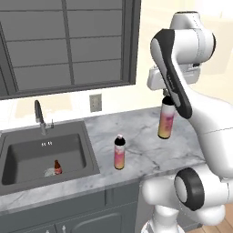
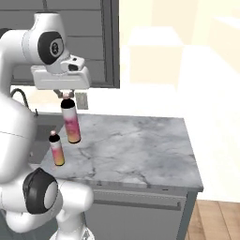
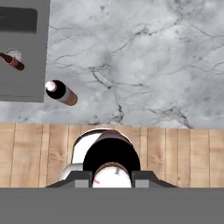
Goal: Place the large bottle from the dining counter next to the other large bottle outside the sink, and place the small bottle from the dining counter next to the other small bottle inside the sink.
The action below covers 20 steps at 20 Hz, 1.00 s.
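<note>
Gripper (image 2: 67, 95): closed on the cap of the large bottle (image 2: 71, 123), which hangs in front of the marble worktop (image 2: 136, 150).
Handling: judged rigid, smooth, top-gripped, so swing is likely; body offers a surer hold.
Neighbour: other large bottle (image 2: 57, 149) at ten o'clock.
Sink (image 1: 27, 157): small bottle (image 1: 58, 167) inside.

We see one upright pink-orange bottle (image 1: 119, 152) standing on the marble worktop (image 2: 140, 150) just right of the sink (image 1: 27, 157), the lone obstacle on that surface. To its right the marble lies bare out to the far edge. The bottle our gripper (image 2: 67, 95) carries (image 2: 71, 122) hangs in front of the worktop, near the standing one but apart. Inside the basin, a small dark bottle (image 1: 57, 167) occupies the floor near the front; the faucet (image 1: 40, 117) rises behind.
</note>
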{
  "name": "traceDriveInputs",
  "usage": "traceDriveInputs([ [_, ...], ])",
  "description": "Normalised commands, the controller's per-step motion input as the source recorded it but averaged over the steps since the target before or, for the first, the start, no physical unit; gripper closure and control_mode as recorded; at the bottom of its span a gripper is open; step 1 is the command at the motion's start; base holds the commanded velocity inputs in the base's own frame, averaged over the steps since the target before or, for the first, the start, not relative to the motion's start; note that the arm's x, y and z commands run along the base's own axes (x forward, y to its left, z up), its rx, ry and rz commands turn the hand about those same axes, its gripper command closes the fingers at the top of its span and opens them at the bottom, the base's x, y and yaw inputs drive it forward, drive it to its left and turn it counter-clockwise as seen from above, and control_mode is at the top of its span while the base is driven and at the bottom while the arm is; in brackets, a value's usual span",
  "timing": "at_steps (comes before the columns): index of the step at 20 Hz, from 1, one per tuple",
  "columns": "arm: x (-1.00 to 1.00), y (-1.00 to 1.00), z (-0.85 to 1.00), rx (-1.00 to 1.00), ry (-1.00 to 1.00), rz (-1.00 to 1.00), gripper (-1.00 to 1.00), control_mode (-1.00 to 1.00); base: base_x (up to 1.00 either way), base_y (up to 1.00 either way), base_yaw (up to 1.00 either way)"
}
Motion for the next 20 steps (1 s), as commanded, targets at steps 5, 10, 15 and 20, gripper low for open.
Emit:
traceDriveInputs([
  [5,0.18,0.0,-0.14,0.0,0.08,-0.1,1.0,-1.0,0.0,0.0,0.0],
  [10,0.38,0.0,-0.35,0.0,0.1,-0.1,1.0,-1.0,0.0,0.0,0.0],
  [15,0.64,0.05,-0.31,-0.02,0.06,-0.11,1.0,-1.0,0.0,0.0,0.0],
  [20,0.29,0.0,-0.21,0.0,0.01,-0.08,1.0,-1.0,0.0,0.0,0.0],
])
